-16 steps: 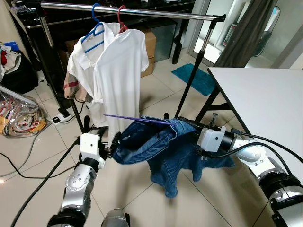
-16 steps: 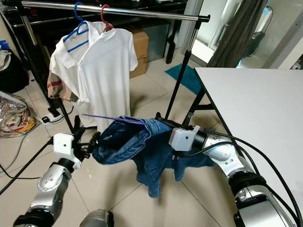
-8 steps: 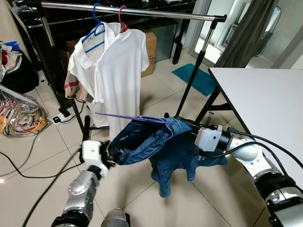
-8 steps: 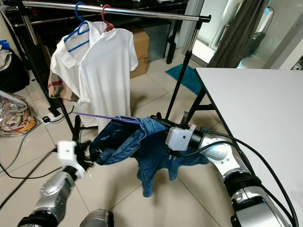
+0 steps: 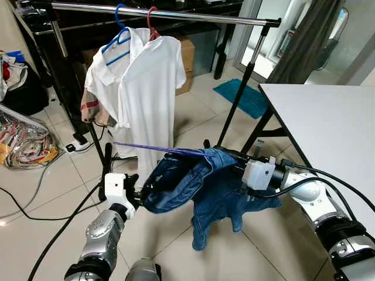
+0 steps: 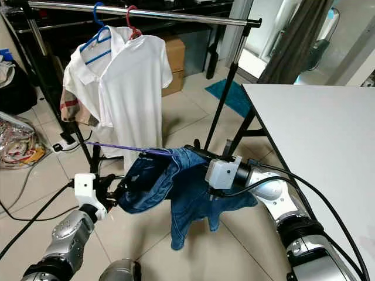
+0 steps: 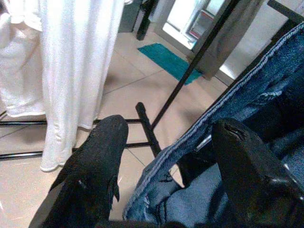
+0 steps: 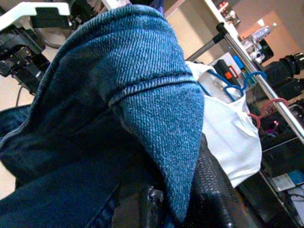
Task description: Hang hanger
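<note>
Left eye view: a purple hanger (image 5: 153, 147) lies nearly level, long axis pointing from the denim jacket (image 5: 202, 181) toward the robot's left, below the clothes rail (image 5: 158, 12) and its white shirts (image 5: 149, 88). The right gripper (image 5: 237, 163) is buried in the jacket collar; the left gripper (image 5: 142, 190) meets its hem.

Left wrist view: the fingers (image 7: 95, 175) stand apart, denim edge between them.

Right wrist view: the right fingers (image 8: 209, 190) are draped by denim; their grip cannot be judged.

Pale tiled floor (image 5: 193, 111); a white desk (image 5: 328, 123) at 3 o'clock, a teal mat (image 5: 241, 96) and grey curtain (image 5: 304, 41) toward 1 o'clock.
</note>
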Controlling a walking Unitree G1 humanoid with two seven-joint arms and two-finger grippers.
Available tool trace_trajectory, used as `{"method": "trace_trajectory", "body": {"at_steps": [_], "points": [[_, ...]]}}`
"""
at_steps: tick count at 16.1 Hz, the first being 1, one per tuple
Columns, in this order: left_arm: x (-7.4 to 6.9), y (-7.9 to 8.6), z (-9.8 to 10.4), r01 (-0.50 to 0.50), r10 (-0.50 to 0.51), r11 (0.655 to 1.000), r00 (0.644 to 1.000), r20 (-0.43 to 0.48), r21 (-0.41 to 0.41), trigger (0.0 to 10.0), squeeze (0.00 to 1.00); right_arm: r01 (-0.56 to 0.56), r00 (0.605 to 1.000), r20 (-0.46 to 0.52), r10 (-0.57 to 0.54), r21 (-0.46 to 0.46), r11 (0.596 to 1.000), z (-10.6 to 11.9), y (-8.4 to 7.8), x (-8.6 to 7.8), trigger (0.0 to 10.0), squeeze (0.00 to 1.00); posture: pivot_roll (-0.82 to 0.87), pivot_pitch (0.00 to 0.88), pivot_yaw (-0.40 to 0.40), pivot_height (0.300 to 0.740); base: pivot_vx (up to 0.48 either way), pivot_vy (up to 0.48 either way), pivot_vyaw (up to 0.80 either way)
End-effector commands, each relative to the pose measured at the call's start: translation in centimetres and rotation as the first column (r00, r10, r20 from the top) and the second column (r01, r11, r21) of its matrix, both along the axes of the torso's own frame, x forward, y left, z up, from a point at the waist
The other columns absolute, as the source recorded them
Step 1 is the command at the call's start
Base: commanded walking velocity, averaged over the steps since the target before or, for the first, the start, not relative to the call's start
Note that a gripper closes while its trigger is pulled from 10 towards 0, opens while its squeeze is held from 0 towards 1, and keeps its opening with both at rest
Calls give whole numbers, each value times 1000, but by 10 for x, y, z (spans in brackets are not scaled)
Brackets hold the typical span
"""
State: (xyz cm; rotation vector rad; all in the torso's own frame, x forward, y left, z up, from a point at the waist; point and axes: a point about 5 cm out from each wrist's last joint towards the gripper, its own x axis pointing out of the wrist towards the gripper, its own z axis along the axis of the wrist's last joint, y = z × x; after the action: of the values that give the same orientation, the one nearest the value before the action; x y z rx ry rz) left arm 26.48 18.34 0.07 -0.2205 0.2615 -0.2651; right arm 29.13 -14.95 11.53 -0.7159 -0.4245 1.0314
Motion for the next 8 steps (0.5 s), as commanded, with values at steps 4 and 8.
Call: {"method": "trace_trajectory", "body": {"at_steps": [4,8], "points": [[-2,5,-10,-14,13,1000,994,-107,-14,10000,0,0,1000,5,0,47,999,8,2,0,10000,0,285,0,-44,740,0,0,0],[-6,1,-18,30,-29,1000,983,-179,2,10000,0,-11,1000,18,9,65,998,13,5,1,10000,0,277,0,-42,740,0,0,0]]}}
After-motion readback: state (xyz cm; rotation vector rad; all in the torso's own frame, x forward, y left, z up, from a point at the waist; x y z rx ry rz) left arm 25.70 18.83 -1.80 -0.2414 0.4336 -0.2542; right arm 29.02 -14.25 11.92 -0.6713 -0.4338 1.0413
